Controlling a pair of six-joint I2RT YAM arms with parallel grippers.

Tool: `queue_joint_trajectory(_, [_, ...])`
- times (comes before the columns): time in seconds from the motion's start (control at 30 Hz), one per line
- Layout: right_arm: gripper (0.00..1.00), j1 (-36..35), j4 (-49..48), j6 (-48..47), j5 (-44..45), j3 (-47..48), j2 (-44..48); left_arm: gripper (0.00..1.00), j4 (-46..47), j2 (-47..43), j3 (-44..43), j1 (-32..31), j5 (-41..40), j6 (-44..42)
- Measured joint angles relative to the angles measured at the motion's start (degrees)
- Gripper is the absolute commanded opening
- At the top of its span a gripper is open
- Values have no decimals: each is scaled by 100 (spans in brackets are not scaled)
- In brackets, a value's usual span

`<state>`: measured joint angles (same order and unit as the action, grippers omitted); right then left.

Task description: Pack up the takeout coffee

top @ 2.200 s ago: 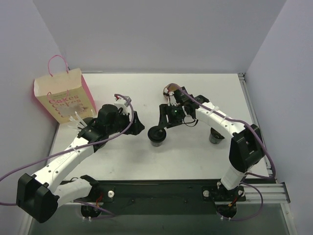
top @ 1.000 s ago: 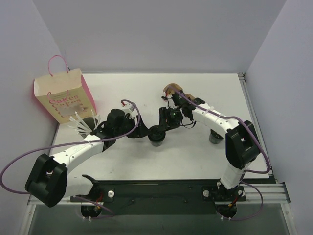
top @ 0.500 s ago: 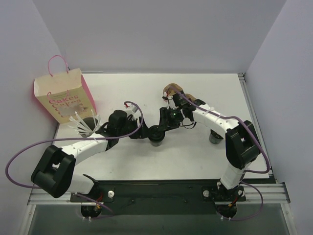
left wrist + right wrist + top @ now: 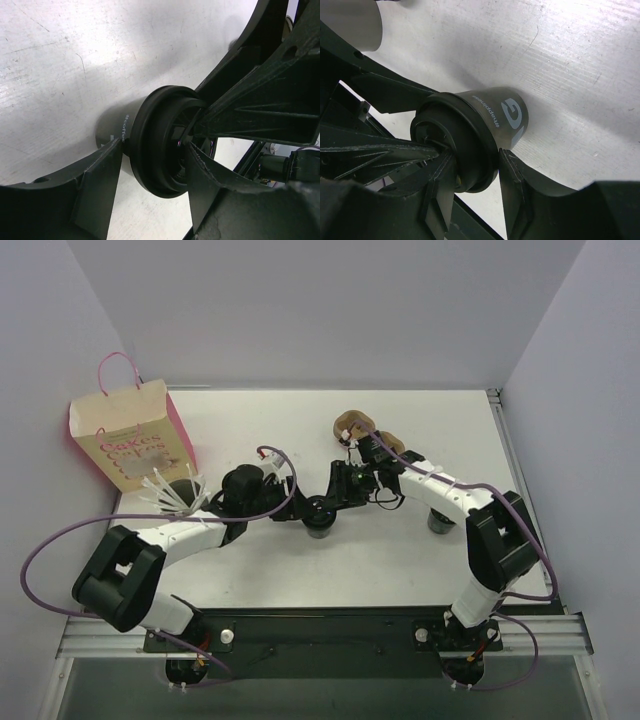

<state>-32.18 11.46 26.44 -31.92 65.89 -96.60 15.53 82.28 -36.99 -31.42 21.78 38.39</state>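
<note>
The takeout coffee (image 4: 318,519), a small greyish cup with a black lid, stands mid-table between both arms. My right gripper (image 4: 331,505) reaches it from the right and is shut on its lid rim. In the right wrist view (image 4: 474,159) one finger lies on the lid top and the other under the rim against the cup (image 4: 500,112). My left gripper (image 4: 298,510) reaches it from the left. In the left wrist view (image 4: 156,148) its fingers are closing on the same lid (image 4: 150,125), one on top and one behind the rim. The paper bag (image 4: 130,440) stands at the far left.
A dark cup holding white sticks (image 4: 172,492) stands beside the bag, under my left arm. A brown cardboard cup carrier lies behind my right arm. A grey cup (image 4: 438,521) stands at the right, partly under the right forearm.
My left gripper has moved down to the cup and is closing on its lid. My right gripper has closed on the cup, which barely shifted.
</note>
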Motion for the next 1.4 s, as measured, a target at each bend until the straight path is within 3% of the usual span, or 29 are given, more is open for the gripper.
queue_joint_trajectory(0.23, [47,2,-63,133,131,-120,129,54,94,142,-120,-4,-33,-52])
queue_joint_trajectory(0.5, [49,146,61,52,138,-120,195,53,129,332,-293,-13,-28,-282])
queue_joint_trajectory(0.67, [47,380,160,-28,26,-120,334,53,160,457,-407,-15,13,-411])
queue_joint_trajectory(0.83, [37,625,192,-118,-114,-120,538,53,195,570,-501,-15,98,-511])
queue_joint_trajectory(1.0, [35,835,221,-205,-260,-120,551,53,232,614,-522,-15,160,-608])
queue_joint_trajectory(1.27, [33,896,205,-332,-555,-94,236,53,389,789,-605,-46,289,-664])
queue_joint_trajectory(1.4, [26,920,149,-354,-608,-94,109,53,466,841,-616,-52,317,-664])
